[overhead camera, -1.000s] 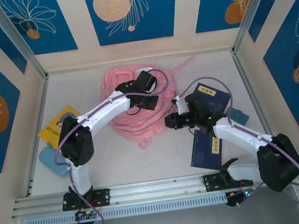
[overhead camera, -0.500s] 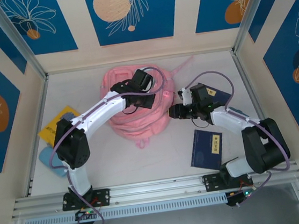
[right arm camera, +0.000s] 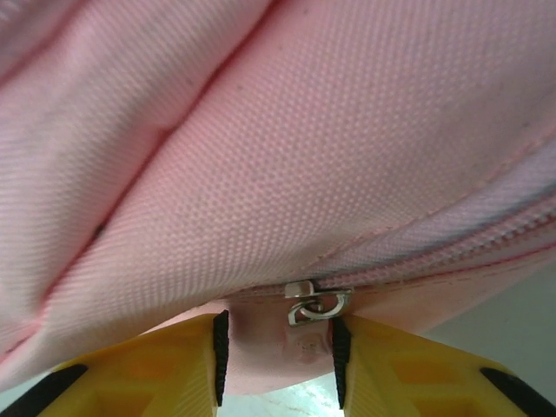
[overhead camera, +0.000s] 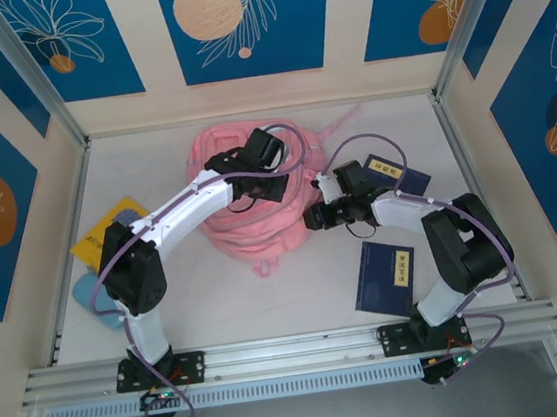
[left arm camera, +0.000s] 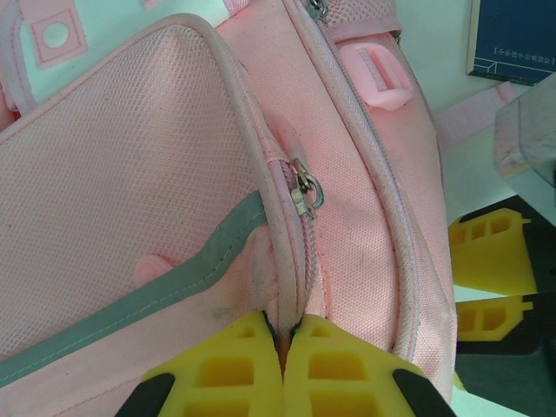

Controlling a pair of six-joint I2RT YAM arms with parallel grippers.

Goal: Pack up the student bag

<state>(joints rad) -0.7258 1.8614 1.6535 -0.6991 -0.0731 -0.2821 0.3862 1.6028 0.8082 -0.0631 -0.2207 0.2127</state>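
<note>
Soft, floppy student bag (overhead camera: 251, 234): left gripper (left arm camera: 282, 334) pinched shut on pocket seam, right gripper (right arm camera: 278, 334) straddles zip pull (right arm camera: 314, 304), grip unclear.

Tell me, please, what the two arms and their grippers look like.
The left arm and right arm have white link shells and bulky black joint housings. A thin purple cable loops along each. The left gripper and right gripper have yellow fingers with hollow rectangular cells, set on black mounts.
</note>
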